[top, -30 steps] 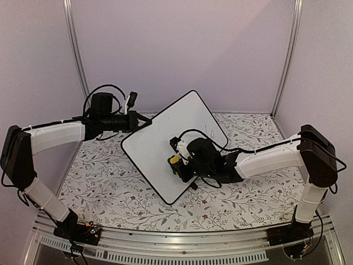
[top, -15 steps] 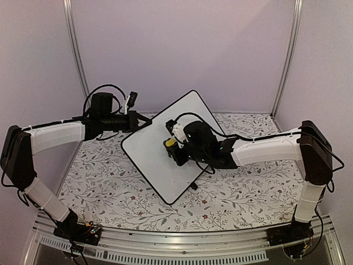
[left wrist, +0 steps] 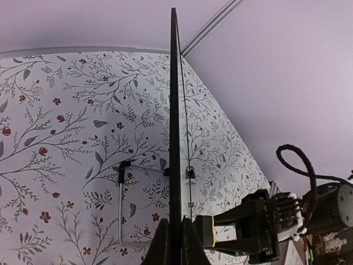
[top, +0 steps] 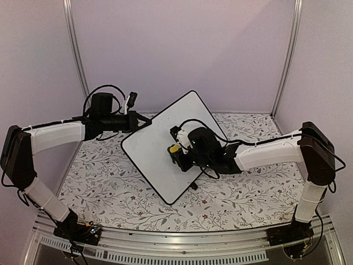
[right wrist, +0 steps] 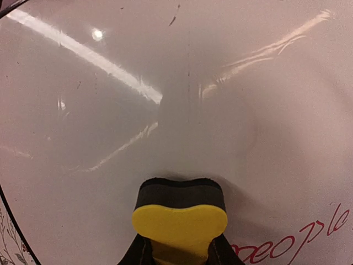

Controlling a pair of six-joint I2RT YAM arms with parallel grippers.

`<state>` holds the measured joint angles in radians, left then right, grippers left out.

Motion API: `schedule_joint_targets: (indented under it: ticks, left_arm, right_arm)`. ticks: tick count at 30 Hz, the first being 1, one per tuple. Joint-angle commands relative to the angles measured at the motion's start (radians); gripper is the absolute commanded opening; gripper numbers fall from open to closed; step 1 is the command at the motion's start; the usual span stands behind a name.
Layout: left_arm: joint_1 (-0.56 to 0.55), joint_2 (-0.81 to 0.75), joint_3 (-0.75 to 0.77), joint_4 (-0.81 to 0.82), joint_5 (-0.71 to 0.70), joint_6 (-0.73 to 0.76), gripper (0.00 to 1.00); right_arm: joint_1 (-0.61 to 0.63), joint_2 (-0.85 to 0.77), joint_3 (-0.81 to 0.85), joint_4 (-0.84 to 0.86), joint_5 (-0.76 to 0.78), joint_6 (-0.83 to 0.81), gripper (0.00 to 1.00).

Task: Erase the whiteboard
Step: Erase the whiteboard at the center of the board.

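Note:
The whiteboard [top: 160, 143] stands tilted on the table, black-framed, its face turned to the right arm. My left gripper [top: 144, 122] is shut on its upper left edge; the left wrist view shows the board edge-on [left wrist: 175, 110] between my closed fingers [left wrist: 161, 248]. My right gripper [top: 177, 153] is shut on a yellow and black eraser [top: 174, 149], whose dark pad presses on the board face. In the right wrist view the eraser [right wrist: 180, 212] sits at the bottom centre on the white face [right wrist: 165, 83], with red handwriting [right wrist: 300, 240] at the lower right.
The table has a floral cloth [top: 110, 182]. The board's wire stand and black feet [left wrist: 122, 171] rest on the cloth behind it. Purple walls and metal posts [top: 74, 55] enclose the back and sides.
My right gripper swept the eraser up and left across the board, then came back down a little to the right. The left gripper and the board have not moved.

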<state>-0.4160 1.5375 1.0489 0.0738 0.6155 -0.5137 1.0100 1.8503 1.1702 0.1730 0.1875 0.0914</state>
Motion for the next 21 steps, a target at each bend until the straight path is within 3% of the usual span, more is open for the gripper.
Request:
schedule_joint_targets:
  ticks: [1,10,21]
  left_arm:
    - [-0.013,-0.012,0.008,0.047,0.066,0.021,0.00]
    - [-0.014,-0.010,0.008,0.048,0.067,0.020,0.00]
    - [-0.014,-0.011,0.008,0.047,0.066,0.021,0.00]
  right_arm:
    - [0.000,-0.022,-0.080,-0.040,-0.014,0.037,0.00]
    - [0.012,-0.034,-0.113,-0.040,-0.010,0.051,0.00]
    - [0.005,0.028,0.082,-0.063,0.025,-0.025,0.00]
